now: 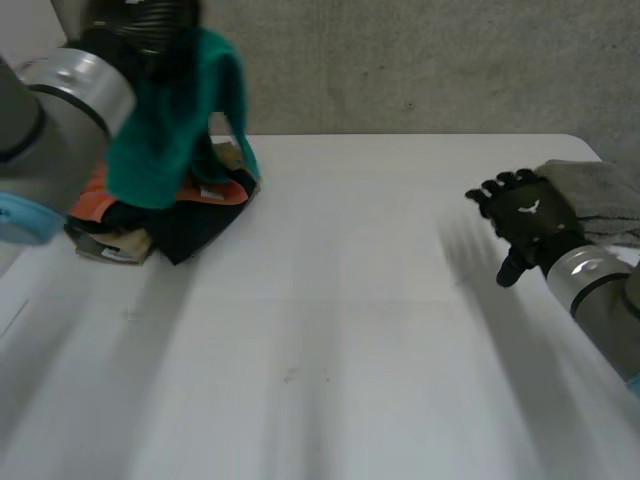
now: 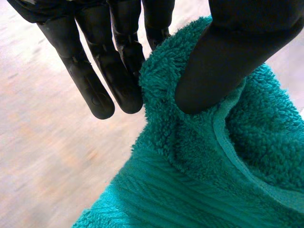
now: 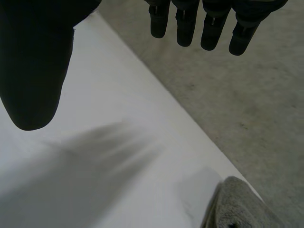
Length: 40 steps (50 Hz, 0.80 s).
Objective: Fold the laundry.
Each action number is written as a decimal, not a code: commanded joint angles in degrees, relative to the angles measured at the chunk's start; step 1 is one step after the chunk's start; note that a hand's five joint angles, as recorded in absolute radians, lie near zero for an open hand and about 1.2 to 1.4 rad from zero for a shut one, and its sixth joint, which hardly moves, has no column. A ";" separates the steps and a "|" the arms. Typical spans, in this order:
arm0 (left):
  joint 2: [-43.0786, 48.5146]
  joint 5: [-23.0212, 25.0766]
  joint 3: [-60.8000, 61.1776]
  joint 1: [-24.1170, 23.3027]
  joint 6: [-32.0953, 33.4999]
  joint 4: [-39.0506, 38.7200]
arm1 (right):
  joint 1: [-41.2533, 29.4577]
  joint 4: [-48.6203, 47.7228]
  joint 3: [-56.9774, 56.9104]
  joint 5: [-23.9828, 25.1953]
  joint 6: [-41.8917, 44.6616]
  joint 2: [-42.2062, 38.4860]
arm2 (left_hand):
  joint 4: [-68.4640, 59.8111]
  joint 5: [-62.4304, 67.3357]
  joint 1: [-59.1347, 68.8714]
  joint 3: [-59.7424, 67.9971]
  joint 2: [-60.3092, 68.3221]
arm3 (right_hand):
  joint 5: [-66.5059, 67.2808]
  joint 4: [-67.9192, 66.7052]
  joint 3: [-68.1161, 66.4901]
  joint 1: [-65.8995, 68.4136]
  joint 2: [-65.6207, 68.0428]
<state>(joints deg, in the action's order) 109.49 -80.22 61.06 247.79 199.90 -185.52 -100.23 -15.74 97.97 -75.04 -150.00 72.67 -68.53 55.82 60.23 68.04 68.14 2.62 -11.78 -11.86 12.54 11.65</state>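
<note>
Here, the teal towel [image 1: 165, 130] hangs from the left hand [image 2: 118, 61] above the far left part of the white table [image 1: 330, 330]. In the left wrist view the thumb [image 2: 228, 57] presses a fold of the towel's hemmed edge against the straight fingers [image 2: 102, 76], which lie close side by side, so the cloth is pinched between them. The towel drapes down in front of the left arm [image 1: 60, 100]; its lower end hangs just over a pile of laundry [image 1: 175, 215], and from this angle it may be touching the pile, though I cannot tell. The pile, orange, black and tan pieces heaped together, sits near the table's far edge on the left side.

The right hand [image 1: 525, 225] hovers over the right side of the table, holding nothing. In its own wrist view the fingers [image 3: 185, 23] are straight and slightly apart, with the thumb [image 3: 33, 61] spread well away from them. Just beside it a grey towel [image 1: 600, 195] lies at the table's right edge, close to the far corner.

Between the pile and the right hand the table is one wide bare stretch, running to the near edge. Beyond the far edge is a grey wall [image 1: 420, 65].
</note>
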 commanded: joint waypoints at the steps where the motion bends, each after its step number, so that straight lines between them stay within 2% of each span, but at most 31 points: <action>1: -0.06 1.47 3.18 -11.00 -2.67 0.69 | 2.05 0.63 -0.32 0.51 -8.19 1.78 | -11.47 14.18 19.77 11.96 11.86 | -2.62 1.78 1.86 -2.54 -1.65; 3: 0.55 1.29 4.84 -13.37 -2.58 0.60 | 2.32 1.67 -0.58 0.68 -10.91 1.78 | -11.47 14.18 19.77 11.96 11.86 | -2.62 1.78 1.86 -2.54 -1.65; 9: 6.34 0.77 6.88 -14.79 -2.23 0.86 | 2.14 6.95 -1.81 2.35 -14.88 1.60 | -11.47 14.18 19.77 11.96 11.86 | -2.62 1.78 1.86 -2.54 -1.65; 14: 9.95 0.24 7.05 -15.14 -2.14 2.35 | 1.62 13.36 -1.81 8.66 -19.34 -0.59 | -11.47 14.18 19.77 11.96 11.86 | -2.62 1.78 1.86 -2.54 -1.65; 20: 9.70 -0.99 6.79 -16.46 -2.14 4.03 | -0.40 13.99 -2.25 13.07 -27.44 -5.07 | -11.47 14.18 19.77 11.96 11.86 | -2.62 1.78 1.86 -2.54 -1.65; 25: 8.47 -0.90 7.49 -16.81 -2.23 4.47 | -5.32 12.94 -6.55 12.12 -29.20 -11.92 | -11.47 14.18 19.77 11.96 11.86 | -2.62 1.78 1.86 -2.54 -1.65; 31: 3.11 -1.17 9.60 -17.60 -2.23 8.24 | -8.67 9.60 -14.90 7.11 -28.15 -19.31 | -11.47 14.18 19.77 11.96 11.86 | -2.62 1.78 1.86 -2.54 -1.65; 32: 2.14 -1.17 10.04 -17.60 -2.23 8.59 | -8.93 9.24 -16.04 6.49 -27.89 -20.19 | -11.47 14.18 19.77 11.96 11.86 | 0.29 -1.12 -1.05 0.37 1.26; 33: 1.35 -1.17 10.39 -17.51 -2.23 8.77 | -9.45 8.63 -18.31 5.96 -26.84 -21.85 | -11.47 14.18 19.77 11.96 11.86 | 12.15 -12.98 -12.91 12.23 13.12; 35: -1.03 -1.52 11.88 -17.51 -2.23 8.77 | -9.98 8.45 -19.91 5.61 -25.87 -23.18 | -11.47 14.18 19.77 11.96 11.86 | 26.32 -27.16 -27.08 26.40 27.29; 36: -1.64 -1.69 12.41 -17.43 -2.14 8.69 | -10.42 8.28 -21.31 5.26 -24.65 -24.14 | -11.47 14.18 19.77 11.96 11.86 | 47.21 -48.05 -47.98 47.29 48.18; 37: -2.78 -1.96 13.46 -17.34 -2.06 8.69 | -10.51 8.19 -21.93 5.08 -24.03 -24.41 | -11.47 14.18 19.77 11.96 11.86 | 60.08 -60.91 -60.84 60.16 61.05; 38: -3.05 -2.05 13.73 -17.34 -2.06 8.69 | -10.51 8.10 -22.38 4.99 -23.50 -24.41 | -11.47 14.18 19.77 11.96 11.86 | 67.31 -68.14 -68.07 67.39 68.28; 40: -3.66 -2.22 14.26 -17.34 -2.06 8.69 | -10.17 7.66 -22.99 4.38 -22.80 -23.72 | -11.47 14.18 19.77 11.96 11.86 | 67.38 -68.22 -68.14 67.46 68.35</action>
<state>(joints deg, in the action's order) 109.14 -81.76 72.76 230.29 197.72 -176.86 -110.27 -7.20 78.42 -69.23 -175.92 49.79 -68.76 56.25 62.47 68.29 68.34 46.68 -57.38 -58.22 57.40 59.29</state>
